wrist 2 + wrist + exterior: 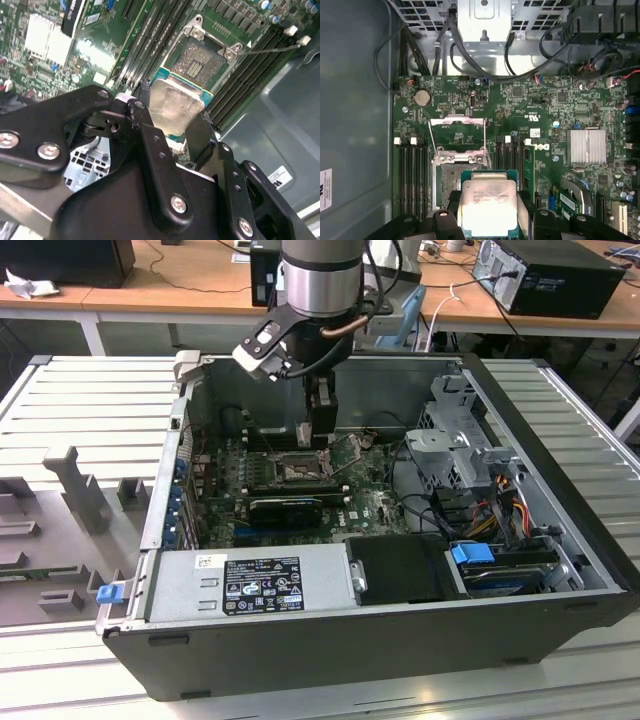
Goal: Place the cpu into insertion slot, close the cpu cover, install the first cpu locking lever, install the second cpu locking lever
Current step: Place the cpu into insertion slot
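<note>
Power supply is sitting at the near wall of the open computer case, which is lying on its side on a ribbed worktop. Drive cage is occupying the exterior view's right of the case. Green motherboard is lying flat on the case floor beyond the supply.

Insertion slot is sitting about mid-board and is standing uncovered in both wrist views, its contact field exposed. Cpu cover is swung open off the slot, on the drive-cage side.

Pincer, hanging from the arm, is reaching down just over the slot. In the first wrist view the pincer is clenching the cpu by two opposite edges, metal top facing the camera. In the second wrist view the cpu is hanging between the black fingers, overlapping the slot's edge and not seated in it; whether it is touching the rim I cannot tell.

Wooden desks are running along the far side.
</note>
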Action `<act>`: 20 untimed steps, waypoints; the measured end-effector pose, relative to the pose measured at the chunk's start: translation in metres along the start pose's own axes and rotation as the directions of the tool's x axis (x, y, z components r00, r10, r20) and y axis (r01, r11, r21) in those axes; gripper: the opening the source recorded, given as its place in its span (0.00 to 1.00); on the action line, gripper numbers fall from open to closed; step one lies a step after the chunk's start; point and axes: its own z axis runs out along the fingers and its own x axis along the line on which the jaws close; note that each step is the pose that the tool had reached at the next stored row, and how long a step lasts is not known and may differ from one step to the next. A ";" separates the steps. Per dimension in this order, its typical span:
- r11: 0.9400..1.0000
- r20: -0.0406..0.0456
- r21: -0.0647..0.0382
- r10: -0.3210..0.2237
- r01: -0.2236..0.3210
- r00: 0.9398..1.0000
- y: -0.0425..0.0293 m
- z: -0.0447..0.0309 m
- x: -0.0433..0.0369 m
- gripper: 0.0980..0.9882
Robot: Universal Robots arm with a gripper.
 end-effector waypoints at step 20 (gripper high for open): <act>0.999 -0.003 -0.002 -0.048 0.048 0.999 -0.0166 0.0505 0.0176 0.48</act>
